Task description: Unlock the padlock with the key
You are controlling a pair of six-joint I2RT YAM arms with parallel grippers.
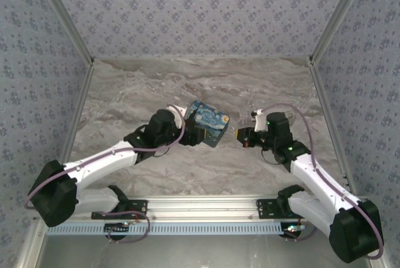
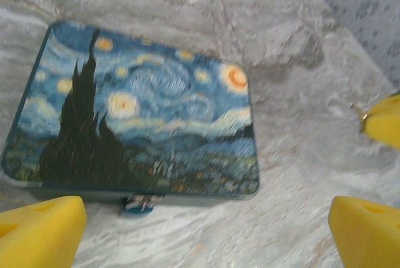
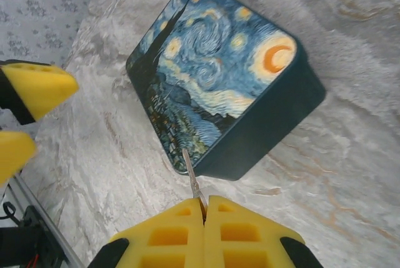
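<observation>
The tiny teal padlock (image 2: 139, 205) hangs at the near front edge of the starry-night print box (image 2: 144, 105), partly tucked under its rim. My left gripper (image 2: 203, 237) is open, its yellow fingers (image 2: 40, 230) spread wide just in front of the padlock and touching nothing. My right gripper (image 3: 205, 208) is shut on the thin metal key (image 3: 192, 177), whose tip points at the box's (image 3: 212, 87) near corner. From above, the box (image 1: 208, 122) lies between the left gripper (image 1: 195, 134) and the right gripper (image 1: 239, 137).
The marble tabletop (image 1: 206, 80) stretches behind the box. Patterned walls (image 1: 37, 62) close in the left, right and back. A metal rail (image 1: 200, 205) runs along the near edge between the arm bases.
</observation>
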